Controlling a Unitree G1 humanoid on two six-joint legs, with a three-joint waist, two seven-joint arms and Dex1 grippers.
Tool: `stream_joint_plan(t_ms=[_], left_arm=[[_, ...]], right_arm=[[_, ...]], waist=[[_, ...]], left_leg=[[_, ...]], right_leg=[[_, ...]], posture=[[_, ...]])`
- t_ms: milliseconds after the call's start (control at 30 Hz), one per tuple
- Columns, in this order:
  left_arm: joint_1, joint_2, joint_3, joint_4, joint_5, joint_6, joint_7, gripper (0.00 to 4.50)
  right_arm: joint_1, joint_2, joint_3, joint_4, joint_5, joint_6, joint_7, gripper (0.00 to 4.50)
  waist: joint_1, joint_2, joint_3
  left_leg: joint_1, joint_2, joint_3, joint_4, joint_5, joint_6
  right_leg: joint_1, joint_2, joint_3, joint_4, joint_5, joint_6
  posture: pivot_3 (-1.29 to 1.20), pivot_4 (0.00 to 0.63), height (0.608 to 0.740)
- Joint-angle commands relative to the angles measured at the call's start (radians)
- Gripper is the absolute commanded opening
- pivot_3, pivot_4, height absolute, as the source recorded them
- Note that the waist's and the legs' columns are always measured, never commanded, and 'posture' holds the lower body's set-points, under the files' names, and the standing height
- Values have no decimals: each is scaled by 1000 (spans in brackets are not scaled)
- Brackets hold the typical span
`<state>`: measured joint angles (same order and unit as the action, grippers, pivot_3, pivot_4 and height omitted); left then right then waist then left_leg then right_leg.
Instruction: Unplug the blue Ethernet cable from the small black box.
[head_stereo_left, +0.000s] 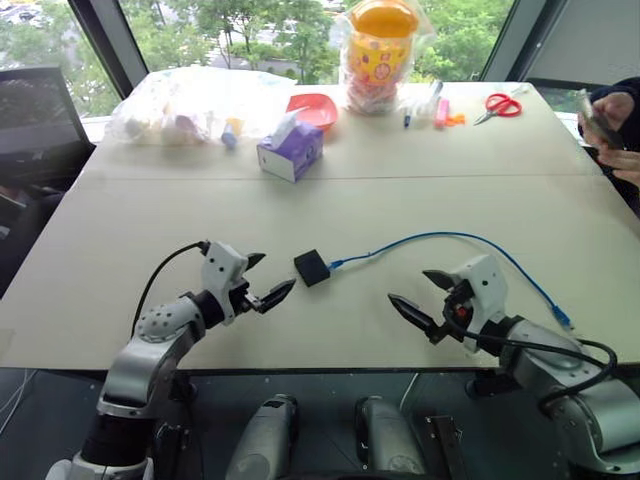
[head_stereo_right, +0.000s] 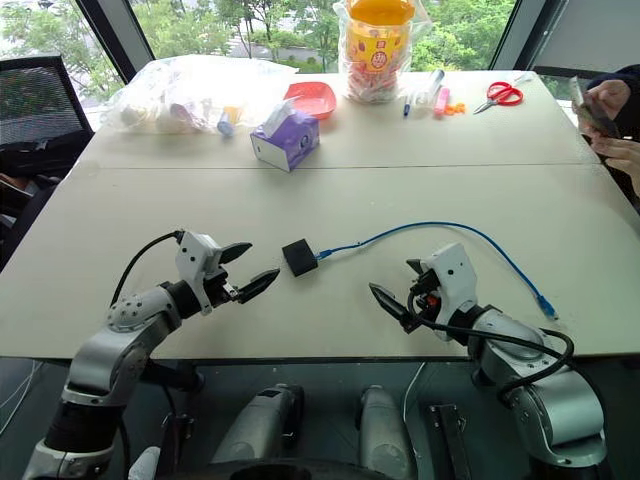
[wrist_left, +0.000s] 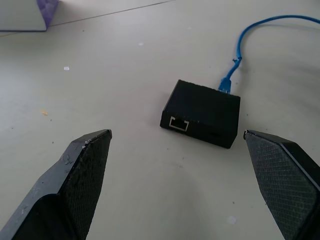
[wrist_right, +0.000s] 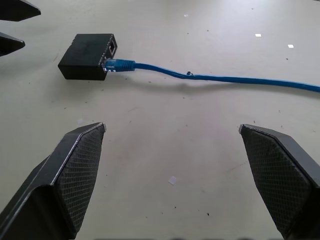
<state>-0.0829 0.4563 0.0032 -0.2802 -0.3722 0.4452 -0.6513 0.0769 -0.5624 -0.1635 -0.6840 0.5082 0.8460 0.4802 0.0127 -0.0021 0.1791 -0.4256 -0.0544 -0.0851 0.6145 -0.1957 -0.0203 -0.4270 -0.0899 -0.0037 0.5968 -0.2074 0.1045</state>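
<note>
The small black box (head_stereo_left: 311, 267) lies flat on the beige table near its front middle. The blue Ethernet cable (head_stereo_left: 450, 238) is plugged into the box's right side and arcs back and right, ending in a loose plug (head_stereo_left: 563, 318) near the table's right front. My left gripper (head_stereo_left: 263, 278) hovers open just left of the box, fingers pointing at it. My right gripper (head_stereo_left: 425, 297) is open too, a short way right of the box and in front of the cable. In the right wrist view the plug (wrist_right: 116, 64) sits seated in the box (wrist_right: 86, 55).
A purple tissue box (head_stereo_left: 290, 150) stands mid-table behind the box. Along the far edge are a plastic bag of items (head_stereo_left: 190, 105), a red bowl (head_stereo_left: 314, 108), a yellow-lidded jar (head_stereo_left: 379, 45), pens (head_stereo_left: 432, 106) and red scissors (head_stereo_left: 498, 105). A person's hands (head_stereo_left: 612, 128) hold something at the right.
</note>
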Motion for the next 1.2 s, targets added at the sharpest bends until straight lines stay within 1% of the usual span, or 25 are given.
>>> stream_joint_plan(t_ms=[33, 200, 333, 533, 667, 900, 967, 1033, 1133, 1200], left_arm=[[-12, 23, 27, -17, -26, -15, -34, 4423], [-61, 52, 44, -23, -63, 40, -59, 4423], [-74, 102, 32, -36, -93, 75, -120, 4423], [-115, 143, 37, -29, -130, 127, -160, 4423], [-114, 171, 39, -29, -146, 129, -201, 4423], [-138, 198, 29, -18, -161, 145, -257, 4423], [-172, 207, 31, 4, -168, 143, -283, 4423], [-197, 210, 32, 22, -170, 145, -293, 4423], [-242, 199, 28, 68, -153, 125, -293, 4423], [-260, 195, 24, 92, -136, 109, -289, 4423]], right_arm=[[-16, -25, -11, -34, 27, 4, 17, 4500], [-40, -75, -10, -24, 53, 26, 52, 4500], [-60, -107, -15, -9, 67, 26, 78, 4500], [-103, -145, -5, 37, 56, 6, 113, 4500], [-131, -195, 18, 63, 47, -28, 176, 4500], [-196, -286, 34, 108, 61, -25, 270, 4500], [-303, -314, 83, 180, 39, -28, 311, 4500], [-377, -331, 120, 234, 23, -24, 336, 4500], [-560, -362, 280, 348, -53, -31, 439, 4500], [-673, -354, 392, 435, -125, -71, 509, 4500]], waist=[[1, 0, 0], [1, 0, 0], [-2, 0, 0], [0, -1, 0], [-1, -1, 0], [-1, -1, 1], [-3, -1, 1], [-3, -1, 1], [-6, -1, 1], [-10, -1, 1]], left_leg=[[0, 0, 0, 0, 0, 0], [0, 0, 0, 1, 0, 0], [0, 0, 0, 1, 0, 0], [0, 0, 1, 1, 0, 1], [0, 0, 1, 1, 0, 1], [0, 0, 1, 1, 0, 1], [0, 0, 1, 1, 0, 1], [0, 0, 2, 1, 0, 1], [1, 0, 3, 2, 0, 1], [0, 0, 4, 1, 0, 1]], right_leg=[[0, 0, 0, 0, 0, 0], [0, 0, 0, 0, 0, 0], [0, 0, 0, 0, 0, 0], [0, 0, 0, 0, 2, -3], [0, 0, 0, 0, 2, -3], [0, 0, 0, 0, 2, -3], [0, 0, 0, 0, 2, -3], [0, 0, 0, 0, 3, -4], [0, 0, 0, 0, 3, -5], [0, 0, 0, 0, 3, -5]], posture=[[0, 150, 740], [0, 150, 740], [0, 150, 740], [0, 150, 740], [0, 150, 740], [0, 150, 740], [0, 150, 740], [0, 150, 740], [0, 150, 740], [0, 150, 740]])
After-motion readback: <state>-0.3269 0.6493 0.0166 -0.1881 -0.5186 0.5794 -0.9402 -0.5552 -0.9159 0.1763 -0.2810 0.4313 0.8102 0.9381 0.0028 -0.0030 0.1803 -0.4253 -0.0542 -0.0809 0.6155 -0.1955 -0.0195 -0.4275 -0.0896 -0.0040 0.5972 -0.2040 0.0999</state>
